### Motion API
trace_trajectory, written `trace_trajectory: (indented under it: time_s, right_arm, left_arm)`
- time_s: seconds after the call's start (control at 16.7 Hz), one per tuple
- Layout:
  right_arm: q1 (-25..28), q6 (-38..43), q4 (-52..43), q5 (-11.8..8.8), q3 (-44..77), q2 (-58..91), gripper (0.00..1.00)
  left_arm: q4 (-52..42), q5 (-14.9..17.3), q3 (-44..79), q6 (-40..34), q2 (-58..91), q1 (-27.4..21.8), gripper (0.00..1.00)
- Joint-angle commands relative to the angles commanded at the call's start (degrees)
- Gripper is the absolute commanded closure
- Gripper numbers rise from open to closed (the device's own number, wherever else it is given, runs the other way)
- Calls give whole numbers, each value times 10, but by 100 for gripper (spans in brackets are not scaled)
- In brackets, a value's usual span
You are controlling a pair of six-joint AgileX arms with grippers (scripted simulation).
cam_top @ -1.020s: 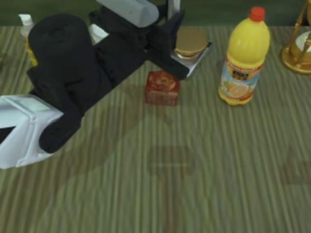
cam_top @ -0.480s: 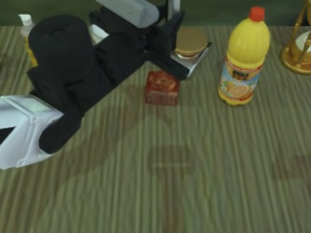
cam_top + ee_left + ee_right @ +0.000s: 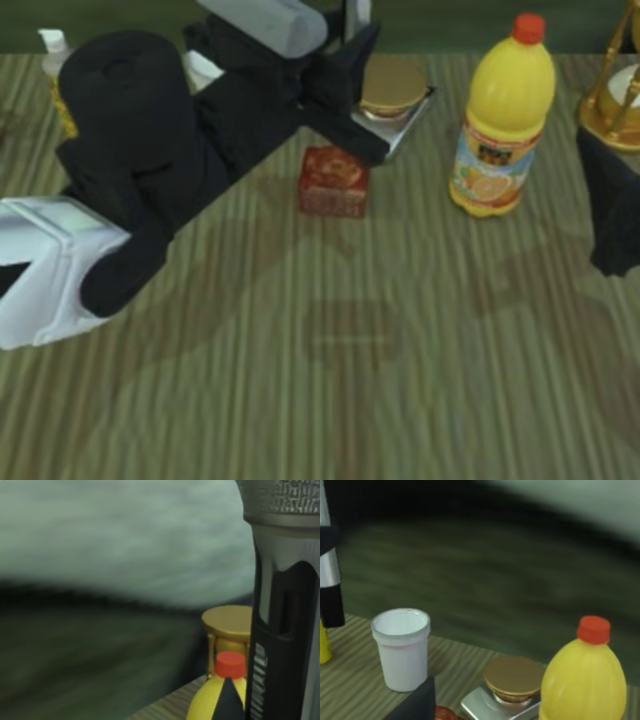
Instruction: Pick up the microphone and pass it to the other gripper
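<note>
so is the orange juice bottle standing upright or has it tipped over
Upright. The orange juice bottle stands on its base on the table, red cap at the top, also seen in the right wrist view.

The right arm's black pincer point(image 3: 612, 205) has come into the top view at the right edge, where neither earlier picture showed it. It now covers the tabletop point(image 3: 400, 400) just below the golden hourglass point(image 3: 615, 100). Its dark shadow has spread leftward toward the orange juice bottle point(image 3: 500, 120).
</note>
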Motion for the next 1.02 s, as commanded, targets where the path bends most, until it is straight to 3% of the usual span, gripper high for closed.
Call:
trace_trajectory:
  time_s: [0.24,0.48,1.02]
  right_arm:
    - [95,0,43,11,101,147,0]
    - [155,0,74,17,168,239,0]
    - [161,-1,85,17,196,272,0]
  left_arm:
    - [0,0,0,0,0,0,100]
    - [0,0,0,0,0,0,100]
    - [0,0,0,0,0,0,100]
